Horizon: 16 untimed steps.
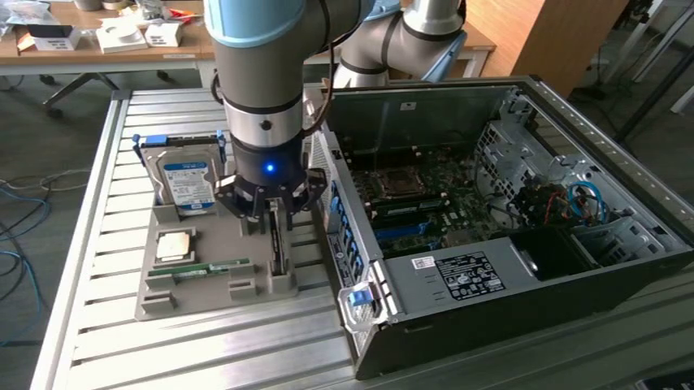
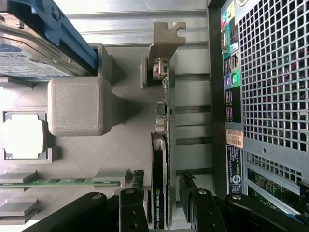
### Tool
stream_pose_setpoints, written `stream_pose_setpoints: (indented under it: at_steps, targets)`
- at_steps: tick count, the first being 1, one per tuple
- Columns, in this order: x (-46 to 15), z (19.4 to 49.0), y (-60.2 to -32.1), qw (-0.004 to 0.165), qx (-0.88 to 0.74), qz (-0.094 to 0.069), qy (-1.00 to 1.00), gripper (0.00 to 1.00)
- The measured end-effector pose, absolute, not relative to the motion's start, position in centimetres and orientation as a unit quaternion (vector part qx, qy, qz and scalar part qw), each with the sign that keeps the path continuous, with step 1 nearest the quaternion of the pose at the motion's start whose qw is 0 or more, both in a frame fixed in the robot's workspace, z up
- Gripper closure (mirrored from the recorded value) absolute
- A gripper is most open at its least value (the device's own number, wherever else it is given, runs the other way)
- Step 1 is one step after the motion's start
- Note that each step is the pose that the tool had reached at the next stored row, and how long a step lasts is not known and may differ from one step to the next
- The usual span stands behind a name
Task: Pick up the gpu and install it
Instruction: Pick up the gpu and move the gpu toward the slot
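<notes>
Pick-up step: my gripper (image 2: 161,187) hangs open over the graphics card (image 2: 163,121), on edge in the tray (image 1: 206,284) just below, between the fingers; I judge a square grip is needed.

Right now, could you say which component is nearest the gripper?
The gpu, the dark edge-on card under the gripper; hard drive and memory stick sit aside.

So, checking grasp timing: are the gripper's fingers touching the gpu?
Apart. In the wrist view the open gripper straddles the gpu, a gap showing beside each finger.
</notes>
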<state>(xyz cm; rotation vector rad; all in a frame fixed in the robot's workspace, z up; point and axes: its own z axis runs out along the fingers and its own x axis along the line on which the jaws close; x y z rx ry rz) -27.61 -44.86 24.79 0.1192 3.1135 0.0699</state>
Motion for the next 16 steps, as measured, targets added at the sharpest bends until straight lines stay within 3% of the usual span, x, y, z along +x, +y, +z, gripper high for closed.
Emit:
stream_pose_setpoints:
  at_steps: [16]
  targets:
    - [-27.6, 23.7, -44.4, 0.013, 0.039, 0.023, 0.999, 0.57]
